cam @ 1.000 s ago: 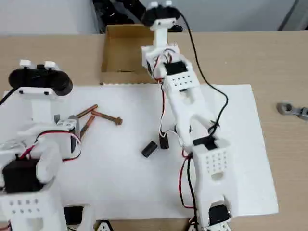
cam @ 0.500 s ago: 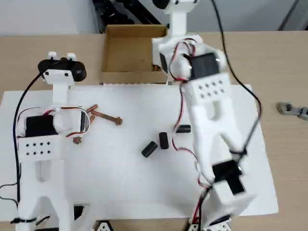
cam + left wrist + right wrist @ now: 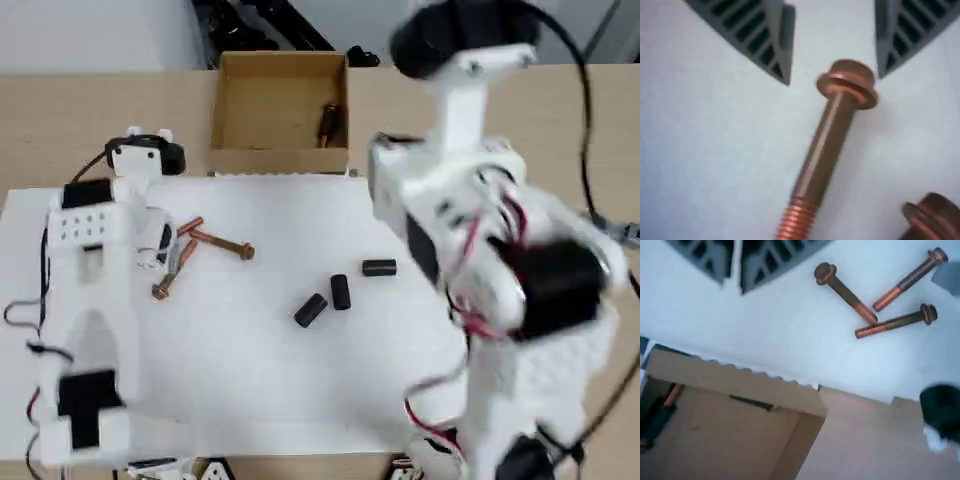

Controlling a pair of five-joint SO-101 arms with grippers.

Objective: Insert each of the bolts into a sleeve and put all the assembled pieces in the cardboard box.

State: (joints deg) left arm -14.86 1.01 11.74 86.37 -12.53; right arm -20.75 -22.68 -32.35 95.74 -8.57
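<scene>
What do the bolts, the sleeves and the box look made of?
Bolts: metal, copper-coloured, slightly shiny, with cut threads.
Sleeves: black, matte, likely plastic or rubber.
Cardboard box: brown corrugated cardboard, fluted edge showing.

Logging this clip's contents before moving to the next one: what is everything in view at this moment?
bolts: three, copper, loose on the white sheet near the left arm.
sleeves: three, black, lying mid-sheet.
assembled piece: one, copper and black, inside the cardboard box by its right wall.
cardboard box: one, brown, at the sheet's far edge.
white sheet: one, white, on the table.
table: one, light wood.
metal part: one, grey, at the table's right edge.
left gripper: one, dark, jaws open on either side of a bolt's head.
right gripper: one, dark, above the sheet near the box.
</scene>
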